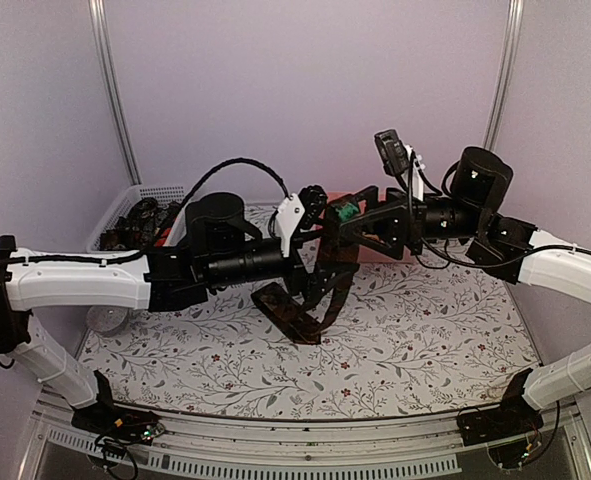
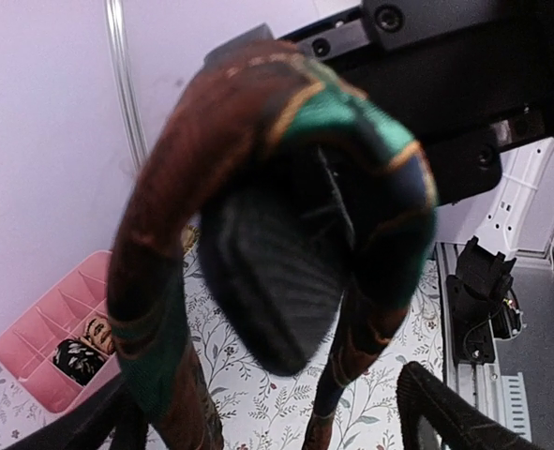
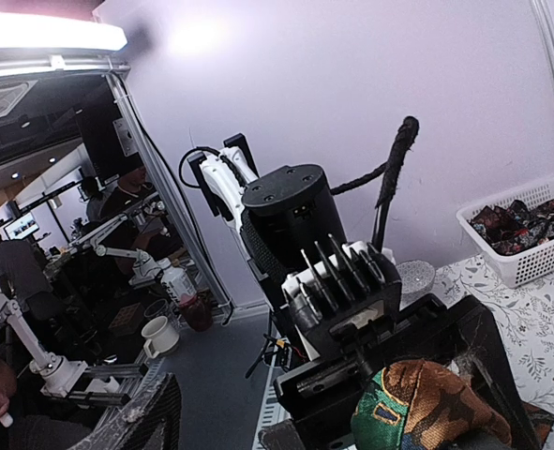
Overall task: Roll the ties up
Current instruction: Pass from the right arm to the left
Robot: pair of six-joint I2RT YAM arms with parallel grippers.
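Note:
A dark brown tie (image 1: 313, 300) with green patches hangs in a loop above the table's middle, its lower end lying on the flowered cloth. In the left wrist view the tie (image 2: 164, 234) is draped over one black finger (image 2: 272, 281) of my right gripper. My right gripper (image 1: 349, 213) is open, and in its own view the tie (image 3: 426, 403) covers one finger while the other finger (image 3: 150, 412) stands far off. My left gripper (image 1: 313, 212) faces it, open, its fingertips (image 2: 436, 398) apart below the draped tie and holding nothing.
A white mesh basket (image 1: 160, 192) with more ties stands at the back left. Behind the grippers lies a pink compartment tray (image 2: 33, 361) with coiled ties (image 2: 75, 358) in it. A clear round dish (image 1: 105, 318) sits at the table's left edge.

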